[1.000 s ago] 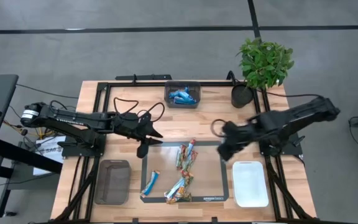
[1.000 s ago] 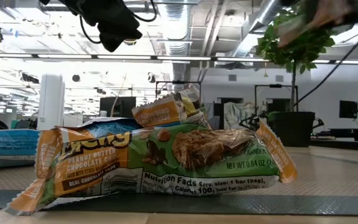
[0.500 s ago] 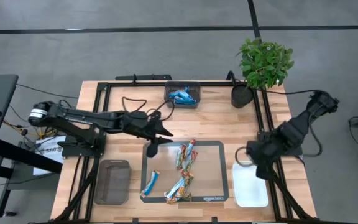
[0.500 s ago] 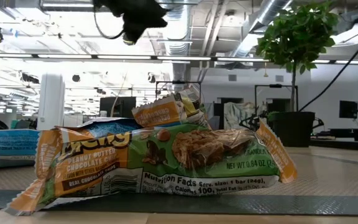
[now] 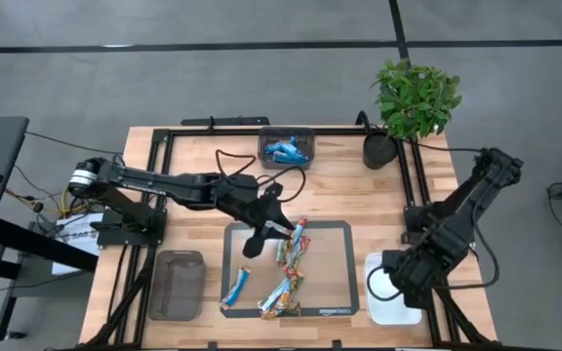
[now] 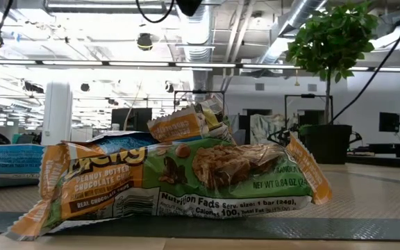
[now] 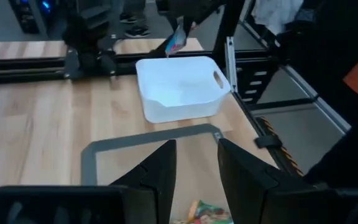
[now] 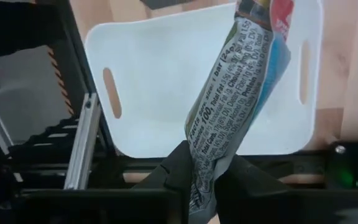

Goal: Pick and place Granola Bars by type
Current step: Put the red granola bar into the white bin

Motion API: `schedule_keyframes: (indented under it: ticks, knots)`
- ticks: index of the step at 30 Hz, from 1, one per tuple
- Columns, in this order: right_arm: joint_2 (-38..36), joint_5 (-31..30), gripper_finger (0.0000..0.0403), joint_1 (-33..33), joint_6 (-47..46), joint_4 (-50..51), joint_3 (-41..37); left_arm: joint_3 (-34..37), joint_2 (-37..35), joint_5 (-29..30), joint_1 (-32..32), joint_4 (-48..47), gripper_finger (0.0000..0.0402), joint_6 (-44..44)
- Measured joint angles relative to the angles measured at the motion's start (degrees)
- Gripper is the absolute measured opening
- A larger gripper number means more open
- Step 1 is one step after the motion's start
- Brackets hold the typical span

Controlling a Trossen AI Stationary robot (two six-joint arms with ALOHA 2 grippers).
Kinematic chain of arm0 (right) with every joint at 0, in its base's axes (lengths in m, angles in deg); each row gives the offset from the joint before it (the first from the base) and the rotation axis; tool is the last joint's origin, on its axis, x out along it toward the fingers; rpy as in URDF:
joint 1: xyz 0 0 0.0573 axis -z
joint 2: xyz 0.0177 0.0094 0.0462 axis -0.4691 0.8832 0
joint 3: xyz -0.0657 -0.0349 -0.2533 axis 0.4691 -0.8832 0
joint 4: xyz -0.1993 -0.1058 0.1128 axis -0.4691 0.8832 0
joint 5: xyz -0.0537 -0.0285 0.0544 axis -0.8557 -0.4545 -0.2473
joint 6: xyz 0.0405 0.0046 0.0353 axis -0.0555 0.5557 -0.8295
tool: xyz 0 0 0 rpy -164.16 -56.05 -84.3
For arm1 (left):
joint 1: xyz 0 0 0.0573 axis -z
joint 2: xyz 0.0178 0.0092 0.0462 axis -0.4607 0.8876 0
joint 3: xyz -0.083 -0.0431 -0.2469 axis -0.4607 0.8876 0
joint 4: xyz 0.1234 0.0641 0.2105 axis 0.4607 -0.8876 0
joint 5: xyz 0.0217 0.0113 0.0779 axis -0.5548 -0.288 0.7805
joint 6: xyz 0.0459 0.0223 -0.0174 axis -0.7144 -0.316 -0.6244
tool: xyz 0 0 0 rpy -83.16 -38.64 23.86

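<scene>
Now the right gripper (image 5: 390, 283) hangs over the white tray (image 5: 404, 310), having swung there from the mat's (image 5: 351, 273) right edge over the last second. Its fingers are clenched on a bar (image 8: 241, 93): the right wrist view shows the red-and-blue wrapper pinched at one end, dangling above the tray's bare floor. The bar is still in the air, not yet in the tray. My reading is that the carry is finished and only the drop is left.

Meanwhile the left gripper (image 5: 259, 237) has travelled from the mat's upper left corner to a spot over the mat, just beside the upper bars (image 5: 293, 241) of the pile. Its jaws stand apart with nothing between them, as the left wrist view shows, with a wrapper (image 7: 205, 210) peeking in under the fingers (image 7: 160, 171). That looks like the start of the next pick.

Other bars (image 5: 283, 294) lie at the mat's lower edge, and a blue one (image 5: 237, 286) sits left of them. Blue bars (image 5: 286, 151) already fill the dark bin (image 5: 264, 145) beyond the mat's far edge. The grey tray (image 5: 176, 285) left of the mat holds nothing I can see. So one type is partly sorted, and most of the pile still waits.
</scene>
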State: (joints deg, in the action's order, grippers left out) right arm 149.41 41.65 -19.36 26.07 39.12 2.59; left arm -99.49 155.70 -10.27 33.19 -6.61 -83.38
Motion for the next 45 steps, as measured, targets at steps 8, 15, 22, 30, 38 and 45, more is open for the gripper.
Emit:
schedule_keyframes:
  ticks: [8,15,22,30,38,45]
  knots:
    - [1.49,1.55,0.0077,-0.12,-1.96,-1.22,-2.23,-0.41,-0.02,3.39,0.98,-2.98,0.0109,2.29]
    - [1.49,0.23,0.014,0.38,-1.96,-5.11,-3.23,-0.41,-0.04,4.69,1.86,-7.32,0.0109,3.37]
    - [1.12,-7.65,0.0175,5.92,-4.77,-8.06,-3.21,-0.41,-0.09,6.32,2.01,-12.25,0.0109,9.33]
    - [1.14,-11.85,0.0182,18.97,-8.07,-15.72,-3.21,-0.41,-0.09,13.66,1.99,-25.99,0.0109,15.54]
    - [6.26,-16.03,0.0187,30.77,-8.87,-23.67,-3.17,-0.26,-0.09,17.22,1.55,-33.37,0.0109,16.98]
    - [16.43,-11.52,0.0201,35.65,7.86,-35.85,-2.81,0.24,-1.43,15.9,1.59,-36.06,0.0109,13.92]
